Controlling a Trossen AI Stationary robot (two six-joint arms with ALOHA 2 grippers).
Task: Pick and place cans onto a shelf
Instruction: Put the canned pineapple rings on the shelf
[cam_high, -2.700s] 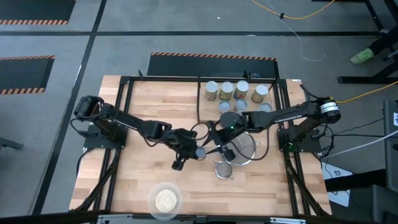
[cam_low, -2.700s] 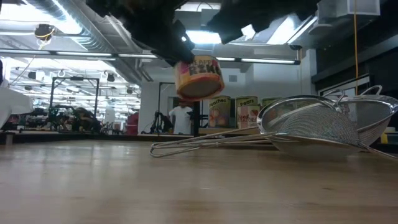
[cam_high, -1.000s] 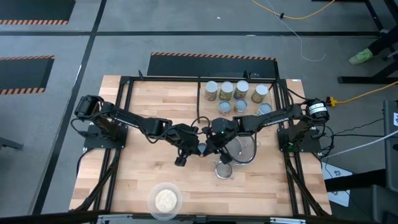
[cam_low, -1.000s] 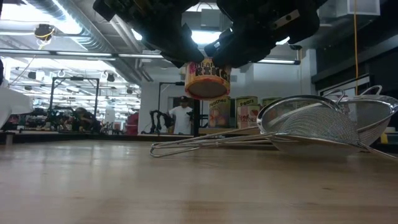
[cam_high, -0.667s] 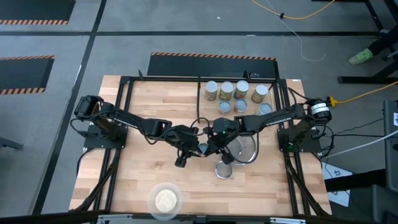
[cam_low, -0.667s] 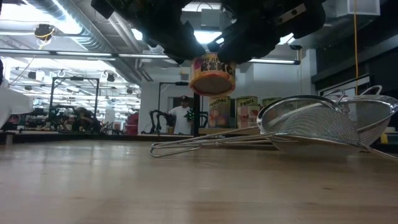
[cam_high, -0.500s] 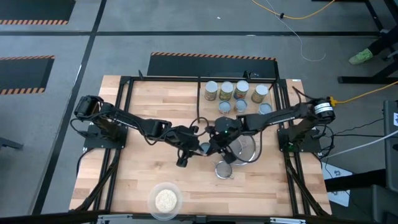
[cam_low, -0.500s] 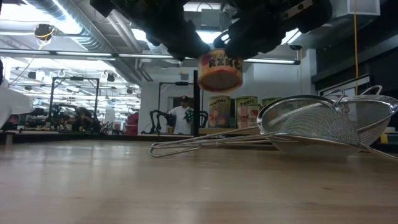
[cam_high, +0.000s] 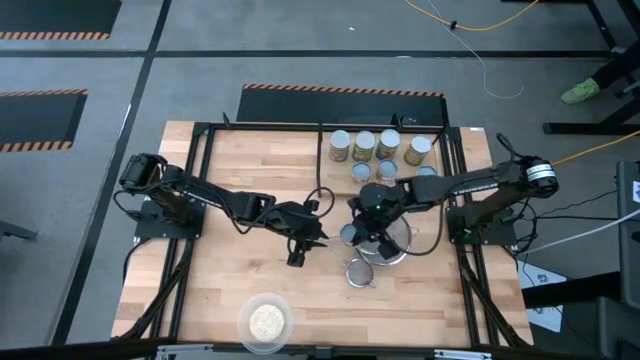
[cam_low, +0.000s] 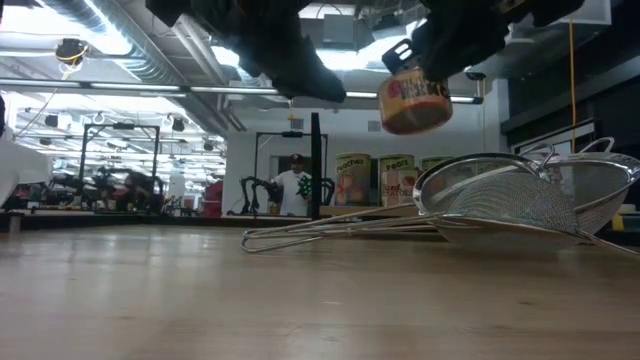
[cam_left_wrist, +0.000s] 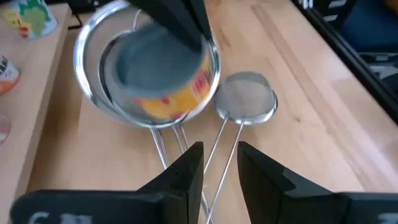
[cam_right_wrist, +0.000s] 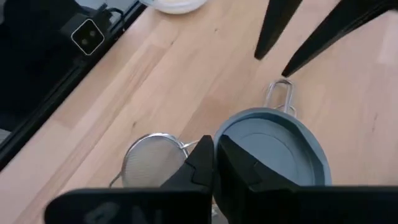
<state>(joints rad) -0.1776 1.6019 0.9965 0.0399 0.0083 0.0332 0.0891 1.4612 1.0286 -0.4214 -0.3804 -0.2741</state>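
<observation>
Your right gripper (cam_low: 425, 62) fingers were pinched on the can (cam_low: 414, 101) rim. It's hard, smooth, prob slippery. Left gripper (cam_high: 303, 243) fingers were open, nothing between.

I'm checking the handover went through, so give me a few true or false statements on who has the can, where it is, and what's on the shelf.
1. The right gripper holds a short can clear of the table. True.
2. The left gripper is clamped on that can. False: its fingers are open and empty, apart from the can.
3. The shelf is bare. False: several cans already stand on it.
4. Three wire mesh strainers lie on the table. True.
5. The dish of grains sits on the shelf. False: it sits near the table's front edge, away from the shelf.
</observation>
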